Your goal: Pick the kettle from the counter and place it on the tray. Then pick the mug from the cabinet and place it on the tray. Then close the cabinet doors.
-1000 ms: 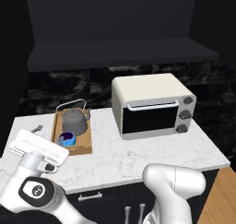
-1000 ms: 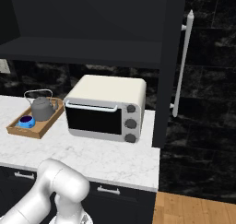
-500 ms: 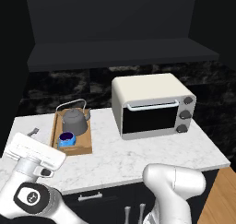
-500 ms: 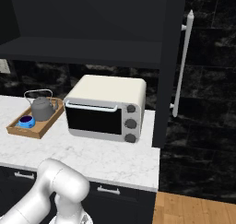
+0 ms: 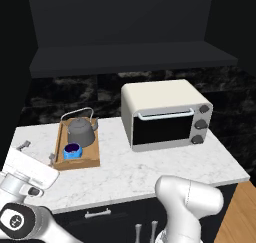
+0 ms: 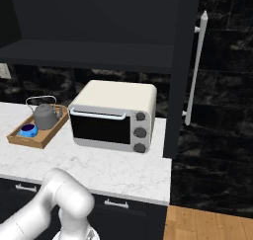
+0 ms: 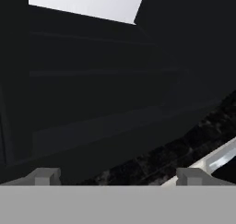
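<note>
The kettle and the mug sit side by side in the tray on the table, left of the oven. The cabinet above stands open, one door swung right. The pincer is released, holding nothing, aimed at the dark shelf.

No readable text, no labels, no brand marks but the logo on the arm, no numbers on anything here

The cabinet doors run past the top edge, and the cabinet interior is too dark.
</note>
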Controlling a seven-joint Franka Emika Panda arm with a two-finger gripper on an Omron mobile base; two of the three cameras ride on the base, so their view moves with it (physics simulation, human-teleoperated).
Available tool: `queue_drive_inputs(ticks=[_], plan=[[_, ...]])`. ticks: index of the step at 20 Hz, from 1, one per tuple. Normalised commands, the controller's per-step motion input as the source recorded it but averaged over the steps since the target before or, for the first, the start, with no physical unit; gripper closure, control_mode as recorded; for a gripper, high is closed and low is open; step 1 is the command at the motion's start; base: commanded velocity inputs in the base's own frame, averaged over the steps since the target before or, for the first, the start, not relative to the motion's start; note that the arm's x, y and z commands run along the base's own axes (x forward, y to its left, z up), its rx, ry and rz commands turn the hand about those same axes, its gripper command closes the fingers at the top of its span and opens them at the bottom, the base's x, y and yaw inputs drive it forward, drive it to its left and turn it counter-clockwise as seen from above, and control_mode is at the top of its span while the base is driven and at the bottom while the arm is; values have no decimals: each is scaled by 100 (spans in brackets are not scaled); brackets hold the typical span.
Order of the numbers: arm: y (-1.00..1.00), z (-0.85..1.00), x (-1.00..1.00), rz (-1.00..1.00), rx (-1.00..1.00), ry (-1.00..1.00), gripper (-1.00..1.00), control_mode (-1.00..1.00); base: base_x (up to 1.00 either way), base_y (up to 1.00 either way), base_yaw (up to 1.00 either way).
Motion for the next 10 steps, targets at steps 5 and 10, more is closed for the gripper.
queue_drive_inputs(ticks=[5,10], plan=[[35,9,-5,-11,0,-1,-100,-100,0,0,0],[27,15,-15,-12,0,-4,-100,-100,0,0,0]])
